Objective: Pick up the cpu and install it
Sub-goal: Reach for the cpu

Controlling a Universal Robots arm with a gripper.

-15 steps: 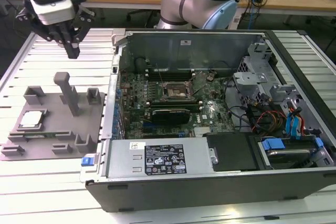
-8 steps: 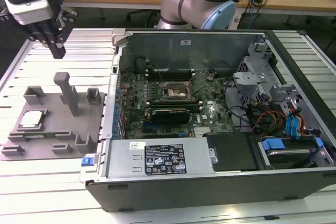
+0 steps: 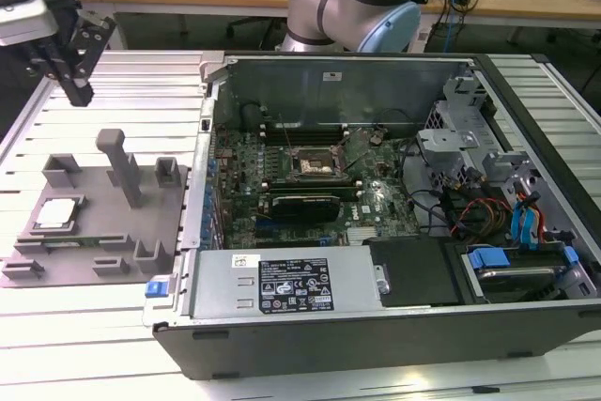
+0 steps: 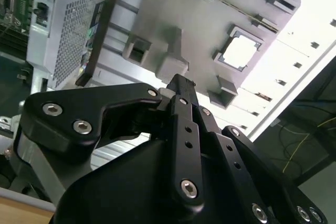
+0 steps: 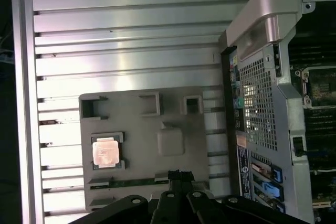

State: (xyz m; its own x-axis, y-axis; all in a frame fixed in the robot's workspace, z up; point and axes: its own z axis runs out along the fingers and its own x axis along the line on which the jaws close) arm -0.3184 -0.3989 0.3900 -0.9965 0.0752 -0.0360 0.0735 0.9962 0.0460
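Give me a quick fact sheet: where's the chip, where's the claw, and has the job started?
cpu: lying in a recess of the grey tray, at the exterior view's left
gripper: above the tray, apart from the cpu, shut, holding nothing
socket: dark square on the green motherboard, inside the open case
progress: cpu not yet picked up

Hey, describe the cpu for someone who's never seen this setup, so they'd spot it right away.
On the exterior view's left, beside the open computer case, a grey tray lies on the slatted table. The cpu sits in a recess near the tray's outer edge, away from the case. It is the only flat, silver-white square; around it are grey plastic blocks and a thin green memory stick.
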